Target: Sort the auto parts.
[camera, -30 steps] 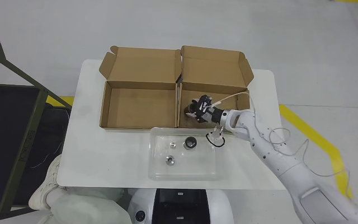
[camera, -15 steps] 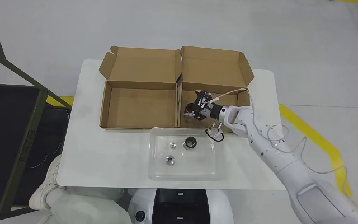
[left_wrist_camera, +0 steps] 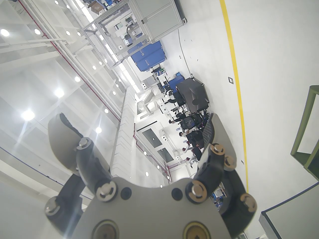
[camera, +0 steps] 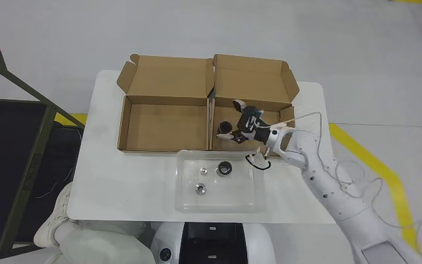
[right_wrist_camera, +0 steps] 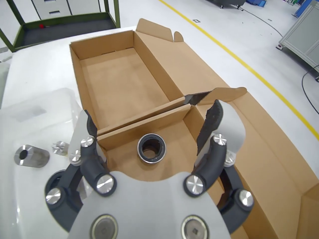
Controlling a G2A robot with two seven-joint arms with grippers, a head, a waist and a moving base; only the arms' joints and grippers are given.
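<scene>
Right gripper has just let go and backed off a little, fingers wide and empty, leaving the black ring lying in the right cardboard box near a corner, so one part is sorted and three wait in the clear tray.

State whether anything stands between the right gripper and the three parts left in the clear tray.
Nothing visible does. The right gripper hangs open over the right cardboard box. The black ring, silver cylinder and small silver part lie uncovered in the clear tray; only the box's low front wall lies between, seemingly below the gripper.
</scene>
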